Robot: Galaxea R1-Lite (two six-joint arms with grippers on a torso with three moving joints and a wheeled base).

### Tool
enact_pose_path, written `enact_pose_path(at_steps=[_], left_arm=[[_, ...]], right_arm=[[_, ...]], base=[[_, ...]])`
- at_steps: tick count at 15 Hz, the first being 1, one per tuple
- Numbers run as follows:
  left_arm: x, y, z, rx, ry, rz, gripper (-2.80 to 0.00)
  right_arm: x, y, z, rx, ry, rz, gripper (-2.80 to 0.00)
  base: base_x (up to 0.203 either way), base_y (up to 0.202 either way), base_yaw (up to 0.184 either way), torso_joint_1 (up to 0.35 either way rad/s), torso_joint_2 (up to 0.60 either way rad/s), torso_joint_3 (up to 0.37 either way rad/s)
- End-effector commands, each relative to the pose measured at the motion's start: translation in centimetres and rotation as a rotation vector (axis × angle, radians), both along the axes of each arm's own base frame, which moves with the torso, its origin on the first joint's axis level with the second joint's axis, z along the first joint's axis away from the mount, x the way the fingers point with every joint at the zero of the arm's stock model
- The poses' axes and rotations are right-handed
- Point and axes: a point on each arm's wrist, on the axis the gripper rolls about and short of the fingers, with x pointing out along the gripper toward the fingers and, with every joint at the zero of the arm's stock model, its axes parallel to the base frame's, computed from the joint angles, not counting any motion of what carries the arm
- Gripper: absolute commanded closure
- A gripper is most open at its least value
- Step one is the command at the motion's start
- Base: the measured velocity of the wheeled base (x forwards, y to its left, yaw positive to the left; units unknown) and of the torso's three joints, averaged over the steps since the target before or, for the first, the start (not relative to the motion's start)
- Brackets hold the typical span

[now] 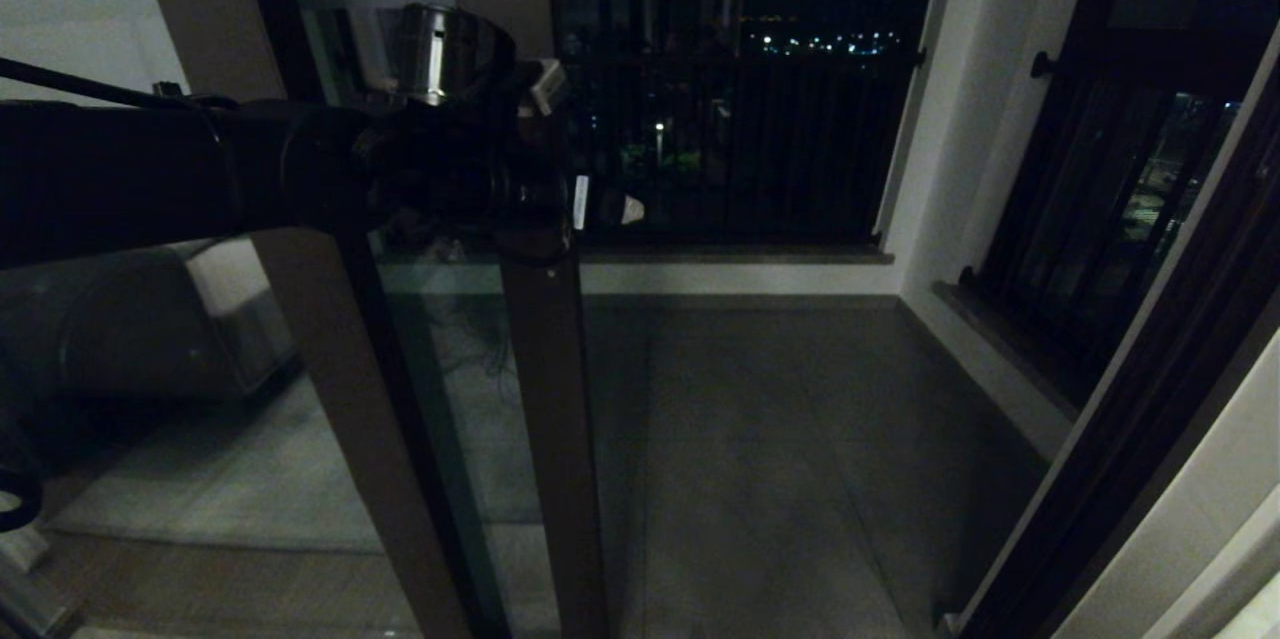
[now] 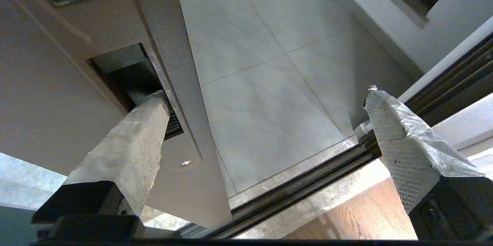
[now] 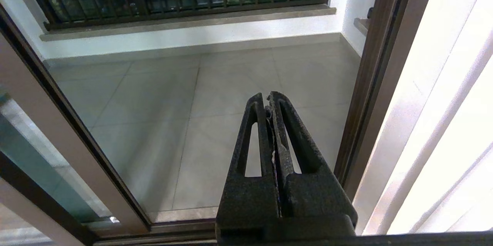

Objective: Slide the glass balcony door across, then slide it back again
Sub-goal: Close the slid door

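Note:
The glass balcony door [image 1: 545, 399] stands slid over to the left, its brown stile upright in the middle of the head view. My left arm reaches across from the left to that stile, and the left gripper [image 1: 600, 207] is open there. In the left wrist view one wrapped finger [image 2: 142, 138] sits inside the recessed handle [image 2: 123, 65] of the stile [image 2: 169, 46]. The other finger [image 2: 393, 134] hangs free over the sill, touching nothing. My right gripper [image 3: 268, 97] is shut and empty, held low before the opening; the door's frame [image 3: 57, 123] lies to its side.
Beyond the opening lie the grey balcony tiles [image 1: 760, 439] and a dark railing [image 1: 740, 149]. The floor track [image 2: 308, 180] runs under the left gripper. The fixed right jamb [image 3: 369, 96] and a barred window [image 1: 1110, 209] bound the right side. A sofa [image 1: 130, 319] shows behind the glass.

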Motion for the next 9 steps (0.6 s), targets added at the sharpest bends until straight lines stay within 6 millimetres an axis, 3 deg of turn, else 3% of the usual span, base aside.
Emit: enact_pose_path(at_steps=[1,9], left_arm=[[0.2,-0.45,-0.25,0.0,-0.001,-0.011,-2.8],[0.14,-1.3,-0.01,-0.006,-0.014,-0.028,-2.8]], right_arm=[[0.0,0.0,0.0,0.001,0.0,-0.001,0.0],[0.0,0.0,0.0,0.001,0.0,0.001,0.0]], base=[[0.0,0.0,0.0,0.0,0.0,0.0],[0.0,0.0,0.0,0.0,0.0,0.0]])
